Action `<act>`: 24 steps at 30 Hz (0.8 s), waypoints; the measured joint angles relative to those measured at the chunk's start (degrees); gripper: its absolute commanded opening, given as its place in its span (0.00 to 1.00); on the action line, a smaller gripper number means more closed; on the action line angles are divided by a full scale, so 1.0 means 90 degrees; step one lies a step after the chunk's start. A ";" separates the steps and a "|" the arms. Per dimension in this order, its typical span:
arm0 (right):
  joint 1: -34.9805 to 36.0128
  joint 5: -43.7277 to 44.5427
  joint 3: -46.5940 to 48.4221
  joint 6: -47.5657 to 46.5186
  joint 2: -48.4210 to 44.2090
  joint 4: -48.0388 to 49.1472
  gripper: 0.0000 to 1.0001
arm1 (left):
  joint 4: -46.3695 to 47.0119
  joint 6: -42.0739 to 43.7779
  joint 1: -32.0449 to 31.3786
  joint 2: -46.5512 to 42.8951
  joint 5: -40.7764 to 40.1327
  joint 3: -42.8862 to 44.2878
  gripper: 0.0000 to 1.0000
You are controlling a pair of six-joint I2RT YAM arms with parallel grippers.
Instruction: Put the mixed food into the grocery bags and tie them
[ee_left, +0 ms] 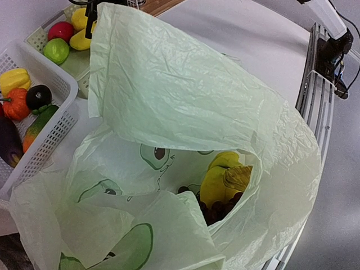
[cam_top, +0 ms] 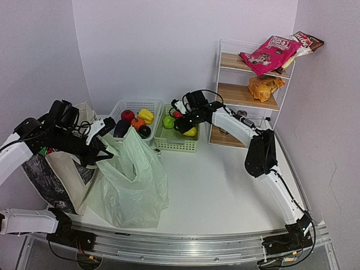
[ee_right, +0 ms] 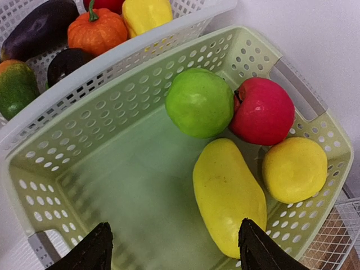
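Observation:
The pale-green plastic bag (cam_top: 132, 180) printed with avocados stands open at the front left. In the left wrist view the bag (ee_left: 185, 95) holds yellow fruit (ee_left: 216, 177) and dark purple grapes (ee_left: 216, 211). My left gripper (cam_top: 105, 152) meets the bag's rim and seems shut on it; its fingers are hidden under the film in the wrist view. The beige tote (cam_top: 62, 169) stands left of the bag. My right gripper (ee_right: 177, 256) is open and empty over the green basket (ee_right: 67, 185), close above a yellow mango (ee_right: 228, 194).
The green basket (cam_top: 169, 140) also holds a green apple (ee_right: 199, 102), a red apple (ee_right: 262, 111) and a lemon (ee_right: 294, 169). A white basket (cam_top: 135, 106) of vegetables stands beside it. A wire shelf (cam_top: 247, 95) at the back right carries pink (cam_top: 269, 53) and orange (cam_top: 264, 85) snack packets.

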 measured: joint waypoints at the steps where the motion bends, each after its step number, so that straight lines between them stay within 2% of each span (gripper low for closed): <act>1: -0.0026 0.0005 0.0096 -0.0047 0.0084 0.0027 0.73 | 0.0000 -0.0001 0.0000 0.0031 0.0000 0.0000 0.00; 12: -0.0082 0.0221 0.0335 -0.0762 0.0910 0.0519 0.77 | 0.0005 -0.0019 0.0000 0.0417 -0.0009 0.0000 0.00; 24: -0.0158 0.0540 0.0499 -0.1374 0.1163 0.0877 0.80 | 0.0010 -0.0057 0.0025 0.0721 -0.0060 0.0000 0.00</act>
